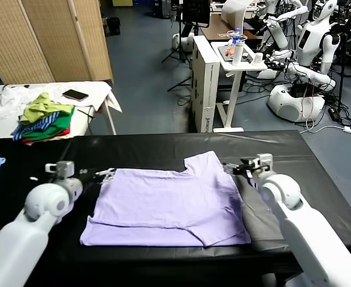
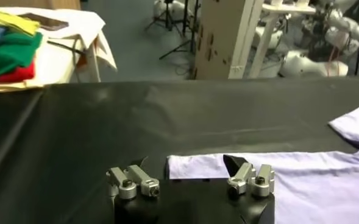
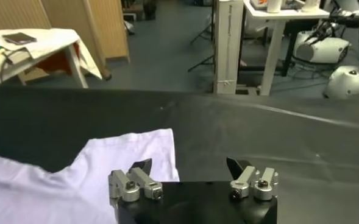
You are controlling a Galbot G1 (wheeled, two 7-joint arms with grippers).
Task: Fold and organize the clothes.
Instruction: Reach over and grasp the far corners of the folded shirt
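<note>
Black tabletop (image 1: 145, 149) fills the foreground of a robot lab, with a side table carrying a pile of green, blue-striped and red garments (image 1: 43, 122) at far left. Spread flat at its centre lies the pale lavender short-sleeved T-shirt of thin soft fabric (image 1: 169, 206), partly folded, one sleeve pointing away from the robot. Both arms appear poised for the next fold. The left tool (image 1: 103, 175) sits at the shirt's left far corner, the right tool (image 1: 235, 168) by the sleeve; both have jaws wide apart, holding nothing. Next, each likely needs to pinch an edge
</note>
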